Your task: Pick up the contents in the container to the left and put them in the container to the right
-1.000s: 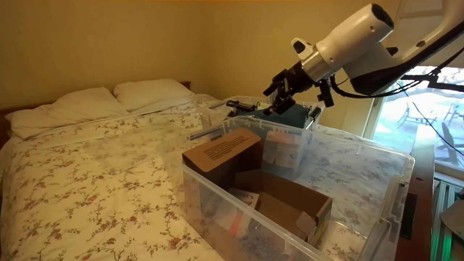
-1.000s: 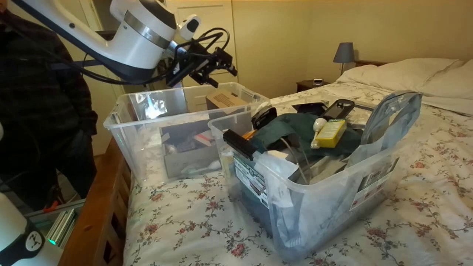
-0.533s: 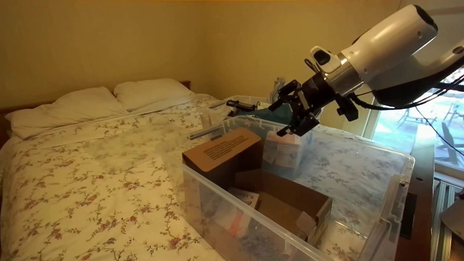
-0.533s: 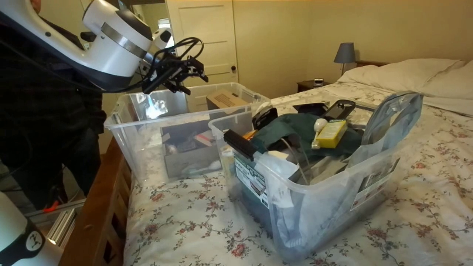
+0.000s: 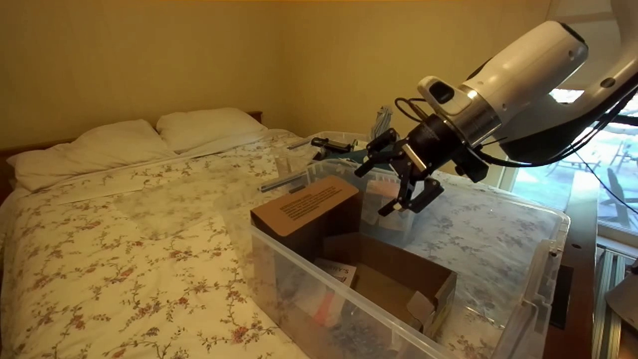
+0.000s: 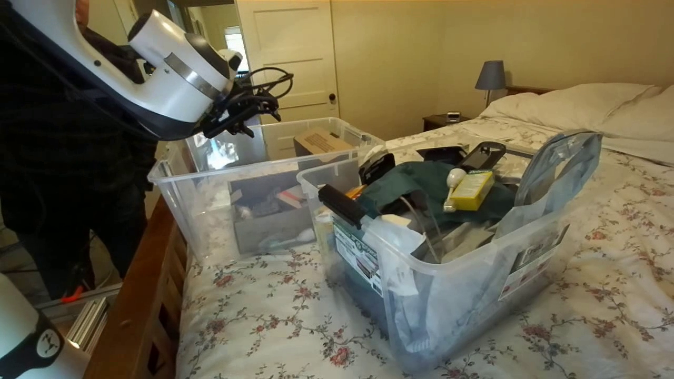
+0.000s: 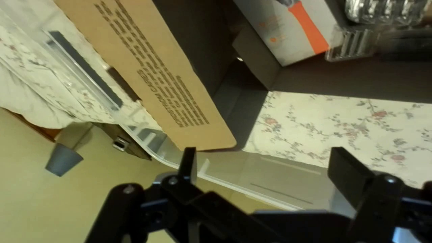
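A clear bin (image 5: 379,310) holds two brown cardboard boxes. A fuller clear bin (image 6: 453,310) stands beside it. Small blackish items lie in the fuller bin: a black handled piece (image 6: 483,156) and a black piece by the rim (image 6: 376,167). A blurred dark item (image 7: 408,45) shows inside the open cardboard box at the right edge of the wrist view. My gripper (image 5: 372,192) is open and empty, tilted, above the bin with the cardboard boxes. Its spread fingers (image 7: 263,155) show in the wrist view with nothing between them. The bin bottoms are partly hidden.
A tall cardboard flap (image 5: 314,204) stands up beside the open cardboard box (image 5: 394,252). A teal cloth (image 6: 410,184), a yellow box (image 6: 473,190) and a grey bag (image 6: 574,158) top the fuller bin. A wooden bed rail (image 6: 126,316) runs along the side. A person stands behind.
My gripper has moved lower and further over the bin with the cardboard boxes. It stays open and empty. The bins and their contents have not moved.
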You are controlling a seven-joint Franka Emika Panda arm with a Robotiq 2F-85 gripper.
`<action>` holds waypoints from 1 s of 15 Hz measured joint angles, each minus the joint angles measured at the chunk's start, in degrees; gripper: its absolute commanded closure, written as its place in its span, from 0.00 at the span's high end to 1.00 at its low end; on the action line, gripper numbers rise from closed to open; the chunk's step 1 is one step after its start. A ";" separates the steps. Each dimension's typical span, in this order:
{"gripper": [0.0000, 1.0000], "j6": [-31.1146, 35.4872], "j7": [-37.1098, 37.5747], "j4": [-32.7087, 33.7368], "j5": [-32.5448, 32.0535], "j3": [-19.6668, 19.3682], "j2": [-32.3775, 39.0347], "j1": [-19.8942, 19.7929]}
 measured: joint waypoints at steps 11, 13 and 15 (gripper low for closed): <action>1.00 0.47 -2.53 1.96 -13.65 7.87 21.75 -4.03; 1.00 1.02 -6.25 1.76 -9.23 5.92 20.99 -2.46; 1.00 1.31 -7.15 1.76 -7.76 4.38 20.35 -0.78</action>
